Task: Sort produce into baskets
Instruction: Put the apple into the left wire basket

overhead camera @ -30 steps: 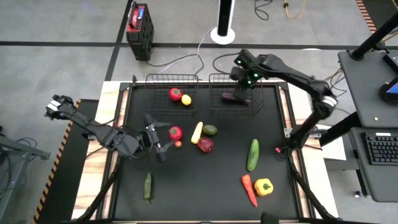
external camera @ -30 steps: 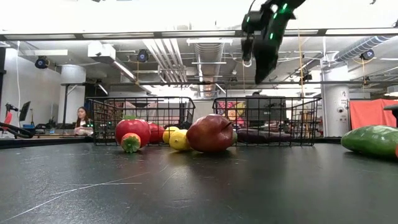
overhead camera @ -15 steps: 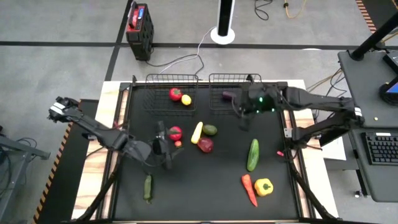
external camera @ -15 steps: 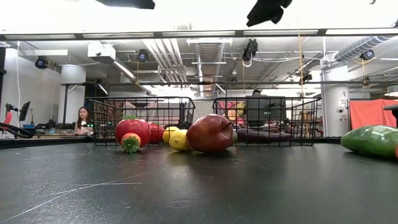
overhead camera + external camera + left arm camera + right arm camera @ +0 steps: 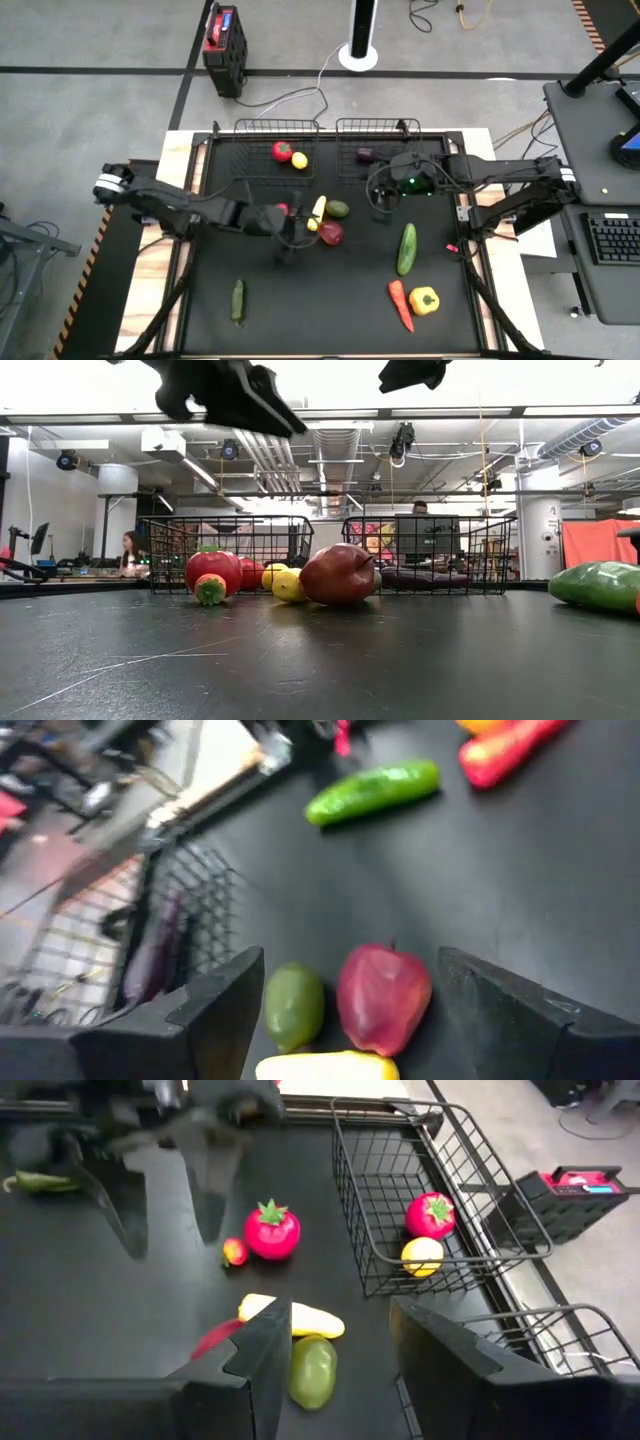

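The left gripper [image 5: 290, 228] is seen in the middle of the high view, above the mat beside a cluster of produce; its fingers [image 5: 215, 1010] are spread wide, and nothing is held between them. The right gripper [image 5: 378, 192] is placed right of centre, just below the right basket [image 5: 345, 127]; its fingers [image 5: 262, 1350] are parted with only a narrow gap, and nothing is gripped.

In the left basket [image 5: 240, 128], at the upper middle of the frame, a red tomato [image 5: 282, 151] and a yellow lemon [image 5: 299, 160] are found. A purple eggplant [image 5: 366, 154] lies in the right basket.

On the black mat, a yellow squash [image 5: 317, 211], an avocado [image 5: 338, 209] and a dark red apple [image 5: 330, 233] are grouped at the centre. A large cucumber [image 5: 407, 247] lies to the right, a carrot [image 5: 400, 304] and yellow pepper [image 5: 424, 300] at the lower right, and a green chili pepper at the lower left.
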